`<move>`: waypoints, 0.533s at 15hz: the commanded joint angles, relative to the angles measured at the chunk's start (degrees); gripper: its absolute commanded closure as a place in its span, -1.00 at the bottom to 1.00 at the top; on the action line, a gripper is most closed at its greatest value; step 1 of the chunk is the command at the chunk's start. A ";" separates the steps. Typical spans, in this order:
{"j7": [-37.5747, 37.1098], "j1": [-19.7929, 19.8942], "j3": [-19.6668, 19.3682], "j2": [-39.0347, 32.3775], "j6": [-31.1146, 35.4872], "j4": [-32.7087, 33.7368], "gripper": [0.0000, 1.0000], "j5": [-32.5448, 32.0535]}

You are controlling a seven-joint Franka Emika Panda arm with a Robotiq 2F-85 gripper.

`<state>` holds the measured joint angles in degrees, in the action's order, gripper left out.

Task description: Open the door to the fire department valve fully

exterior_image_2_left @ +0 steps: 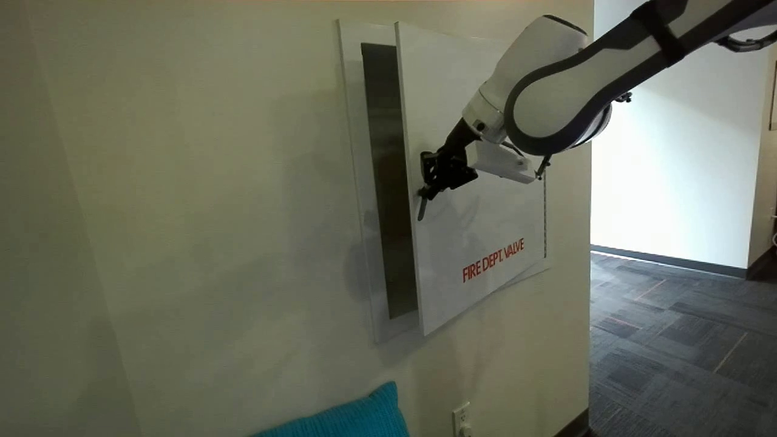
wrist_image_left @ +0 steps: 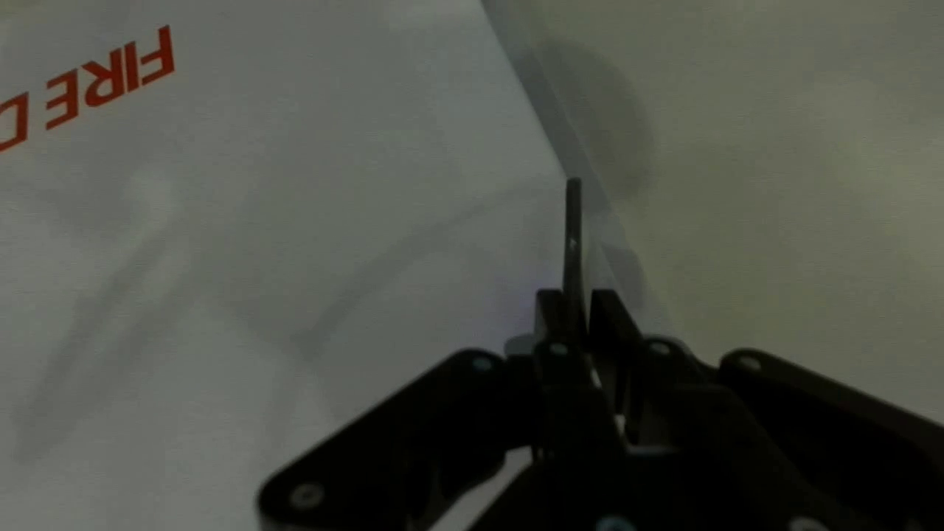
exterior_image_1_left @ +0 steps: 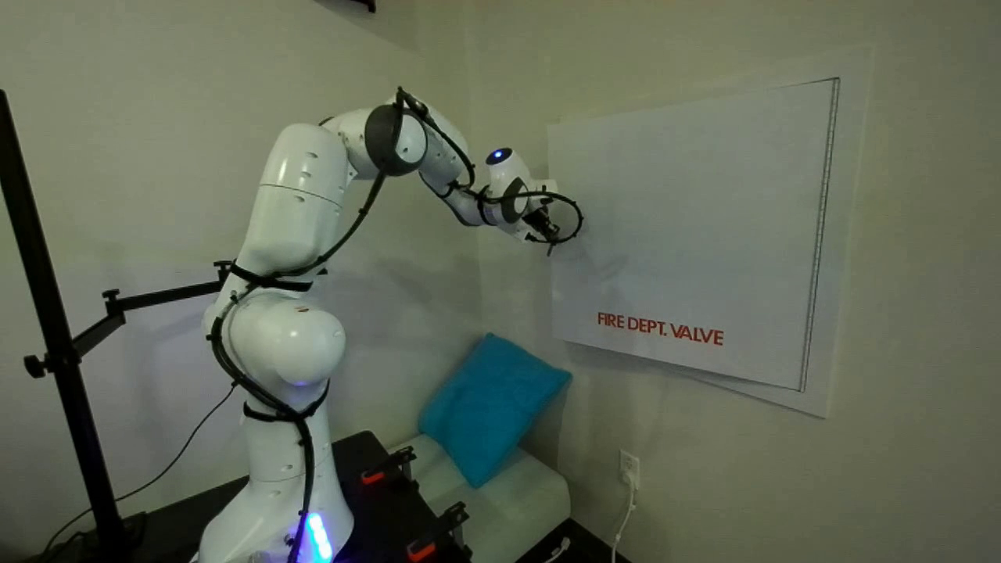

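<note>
The white door with red "FIRE DEPT. VALVE" lettering is on the wall. In an exterior view the door stands partly open, its free edge swung out from the frame, and the dark recess shows in the gap. My gripper is at the door's free edge, about mid-height; the gripper also shows in an exterior view. In the wrist view the fingers are close together around a thin grey strip that sticks out past the tips beside the door edge. Where the strip's hidden end goes cannot be told.
A blue cushion leans on a pale seat below the door. A power outlet with a plugged cable is on the wall. A black stand is beside the arm. A carpeted floor lies past the wall's edge.
</note>
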<state>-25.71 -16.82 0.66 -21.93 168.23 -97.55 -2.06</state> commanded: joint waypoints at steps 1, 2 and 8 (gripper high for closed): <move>4.25 2.66 0.07 6.59 2.32 -8.73 0.93 1.89; 5.27 3.24 0.65 7.93 2.41 -10.41 0.93 2.63; 13.41 7.38 4.45 15.57 2.85 -20.15 0.93 9.75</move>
<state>-17.89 -13.70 3.96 -12.06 169.01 -110.44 3.62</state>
